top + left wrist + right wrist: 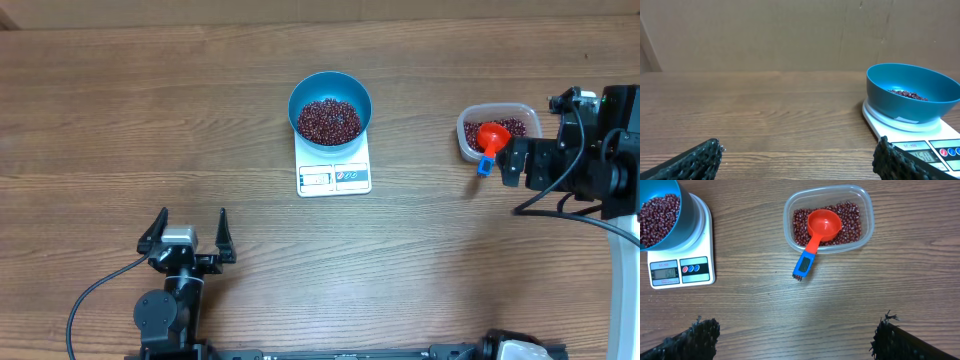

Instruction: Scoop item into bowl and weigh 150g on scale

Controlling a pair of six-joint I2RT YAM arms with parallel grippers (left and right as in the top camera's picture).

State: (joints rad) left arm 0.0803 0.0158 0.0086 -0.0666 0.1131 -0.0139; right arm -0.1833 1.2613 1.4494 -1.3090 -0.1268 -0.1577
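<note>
Beans (pixel 851 216) in tub (pixel 788 220): right wrist sees, left cannot.

beans (pixel 330 120) in bowl (pixel 331 77) on scale (pixel 334 177), tub (pixel 464 137) holding scoop (pixel 491 137) to the right

Beneath the round bright blue bowl (pixel 302 92), most of the flat white digital scale (pixel 334 165) is hidden; its display digits are small.

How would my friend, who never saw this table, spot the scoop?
On the wooden table, skip the blue bowl on the white scale and find the clear plastic tub of beans. The scoop rests with its cup in the tub and its handle sticking out over the rim. It alone is orange-red with a blue handle tip.
</note>
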